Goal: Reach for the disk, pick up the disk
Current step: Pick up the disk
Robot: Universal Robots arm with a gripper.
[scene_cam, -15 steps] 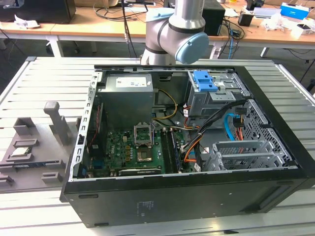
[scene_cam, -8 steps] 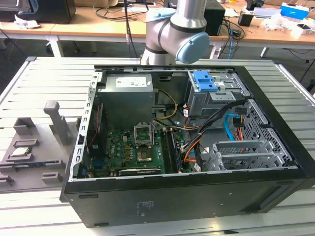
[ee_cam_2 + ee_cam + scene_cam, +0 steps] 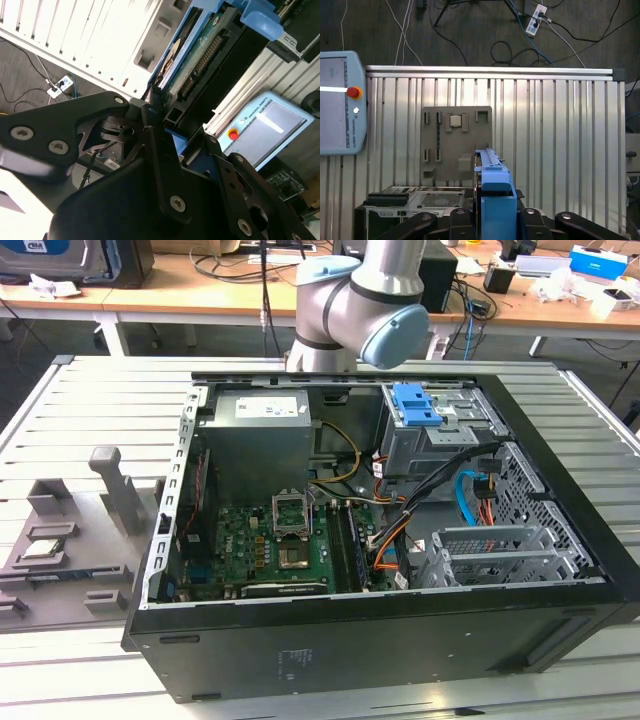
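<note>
One gripper (image 3: 167,122) is squeezing the disk (image 3: 200,55) tight between its fingers (image 3: 160,150) and holding it up high above the grey table (image 3: 545,130) and the open computer case (image 3: 410,200).

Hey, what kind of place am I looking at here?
Probably a robotics lab or workshop: a robot arm stands by an opened computer tower on a slatted metal table, a teach pendant lies nearby, and cable-strewn desks sit behind.

Cluttered wooden desks (image 3: 180,298); cabled dark floor (image 3: 470,30).
</note>
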